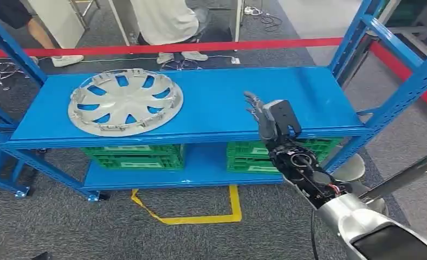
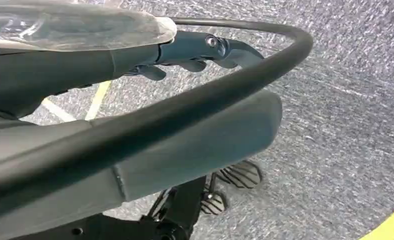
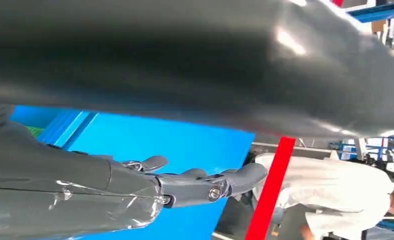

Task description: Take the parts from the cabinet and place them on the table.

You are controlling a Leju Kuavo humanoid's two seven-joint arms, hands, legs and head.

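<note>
A silver wheel cover (image 1: pixel 125 101) lies flat on the left part of the blue rack's top shelf (image 1: pixel 217 103). My right hand (image 1: pixel 265 116) is raised at the shelf's front edge, well to the right of the cover, fingers stretched out and holding nothing. The right wrist view has the same hand (image 3: pixel 200 185) with straight fingers above the blue shelf (image 3: pixel 175 145). My left hand (image 2: pixel 195 52) hangs over the grey carpet with its fingers extended and nothing in them; a black curved cable (image 2: pixel 265 70) crosses in front of it.
Green crates (image 1: pixel 133 156) (image 1: pixel 254 154) sit on the lower shelf. Blue uprights (image 1: pixel 395 97) frame the rack's right end. A red barrier tape (image 1: pixel 200 46) runs behind it, with a person in a white shirt (image 1: pixel 162 21) beyond. Yellow tape (image 1: pixel 200 216) marks the carpet.
</note>
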